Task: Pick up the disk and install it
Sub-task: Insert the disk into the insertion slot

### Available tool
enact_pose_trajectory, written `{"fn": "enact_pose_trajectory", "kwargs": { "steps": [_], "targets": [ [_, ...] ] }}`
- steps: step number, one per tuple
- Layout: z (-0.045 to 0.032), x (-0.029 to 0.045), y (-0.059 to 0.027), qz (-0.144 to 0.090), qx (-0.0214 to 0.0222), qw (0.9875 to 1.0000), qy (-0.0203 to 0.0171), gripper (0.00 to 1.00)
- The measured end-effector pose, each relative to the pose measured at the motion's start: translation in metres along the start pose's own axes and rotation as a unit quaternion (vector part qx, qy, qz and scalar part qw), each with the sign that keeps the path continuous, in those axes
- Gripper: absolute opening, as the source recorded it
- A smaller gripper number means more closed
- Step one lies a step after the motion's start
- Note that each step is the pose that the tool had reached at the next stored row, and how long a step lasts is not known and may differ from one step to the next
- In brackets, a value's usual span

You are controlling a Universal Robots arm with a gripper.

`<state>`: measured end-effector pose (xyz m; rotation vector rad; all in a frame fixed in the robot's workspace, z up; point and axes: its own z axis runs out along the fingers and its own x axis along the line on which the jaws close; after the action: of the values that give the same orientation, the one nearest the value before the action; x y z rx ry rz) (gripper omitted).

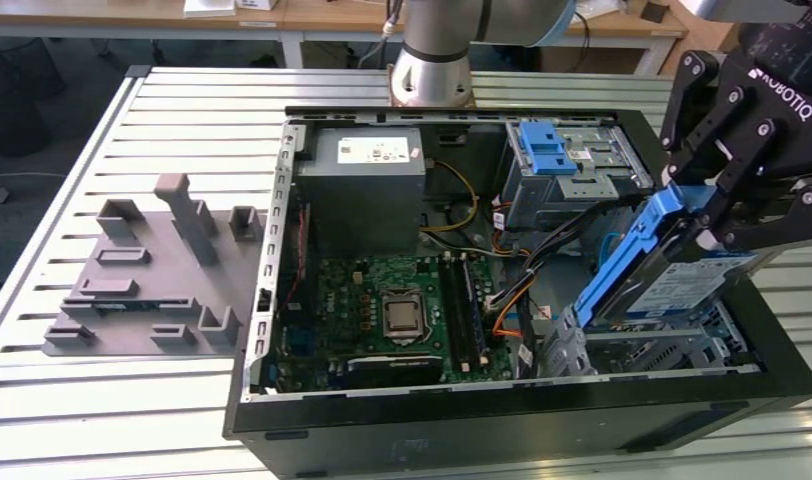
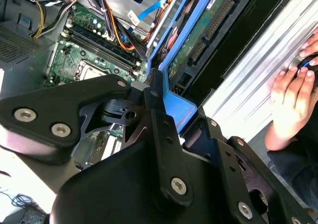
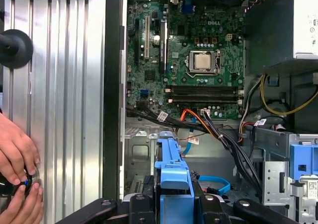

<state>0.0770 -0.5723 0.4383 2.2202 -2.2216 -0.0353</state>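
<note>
I am gripping the disk (image 1: 676, 285) by its blue carrier with my end effector (image 1: 700, 225) clamped on it, holding it tilted over the metal cage (image 1: 646, 352) inside the open computer case (image 1: 486, 420).

Open black case (image 1: 513, 425) on a slatted metal counter (image 1: 113, 410), green motherboard (image 1: 366, 300) flat inside, bare processor (image 1: 403, 314) near its middle. Grey power supply (image 1: 366, 170) at the case's far end, metal drive cage (image 1: 566, 165) with a blue latch toward the exterior view's right. Grey moulded fixture (image 1: 153, 275) on the counter just beside the case, on the exterior view's left.
</note>
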Motion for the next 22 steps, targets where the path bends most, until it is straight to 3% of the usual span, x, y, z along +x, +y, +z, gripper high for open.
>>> {"fn": "enact_pose_trajectory", "kwargs": {
  "steps": [22],
  "targets": [
    [0.0088,0.0029,-0.0016,0.002,0.0000,1.0000,-0.0008,0.36]
  ]
}}
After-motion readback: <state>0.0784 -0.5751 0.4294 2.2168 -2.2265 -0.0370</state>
